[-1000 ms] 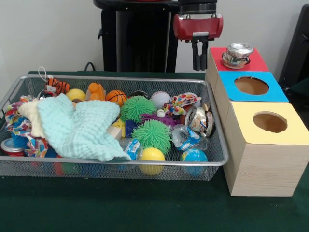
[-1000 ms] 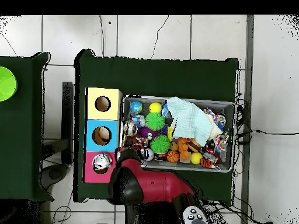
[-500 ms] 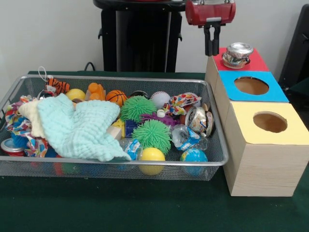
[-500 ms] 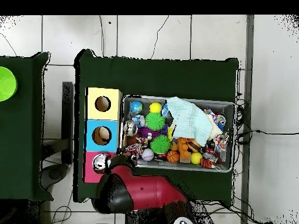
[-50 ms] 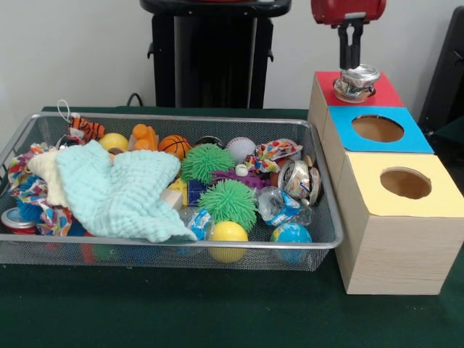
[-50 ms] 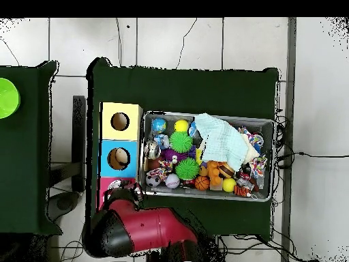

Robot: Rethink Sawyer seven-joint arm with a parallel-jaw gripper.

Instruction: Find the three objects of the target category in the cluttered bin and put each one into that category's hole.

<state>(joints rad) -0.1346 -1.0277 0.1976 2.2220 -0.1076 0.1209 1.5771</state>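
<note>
Gripper: the red and black gripper (image 5: pixel 351 59) hangs directly above the crushed silver can on the red box top; its dark fingers (image 5: pixel 351 43) are pressed together, nothing between them.
Crushed cans, count: two clearly seen. One crushed silver can (image 5: pixel 355 83) sits on the red-topped box, over its hole, not dropped in. A second crushed can (image 5: pixel 297 178) lies in the wire mesh bin, at the end beside the boxes.
Boxes, count: three wooden boxes in a row just beside the bin: red-topped box (image 5: pixel 377 93), blue-topped box (image 5: pixel 406 138), yellow-topped box (image 5: pixel 424 205). The blue and yellow holes stand open.
Bin: one silver wire mesh bin (image 5: pixel 181 246) on the dark green surface (image 5: pixel 167 304).
Spiky balls, count: two green spiky rubber balls (image 5: pixel 228 203).
Cloth, count: one pale mint-green cloth (image 5: pixel 119 192) draped over the bin's clutter.
Other balls: one small orange basketball (image 5: pixel 174 146), one white baseball (image 5: pixel 240 148), one yellow ball (image 5: pixel 228 233) at the near mesh wall, one globe-printed ball (image 5: pixel 291 235).
Front view only: the fingers.
Overhead view only: the red arm (image 6: pixel 146 228) covers most of the red box top (image 6: pixel 107 187); a round lime-green object (image 6: pixel 7 97) lies on a separate green surface.
</note>
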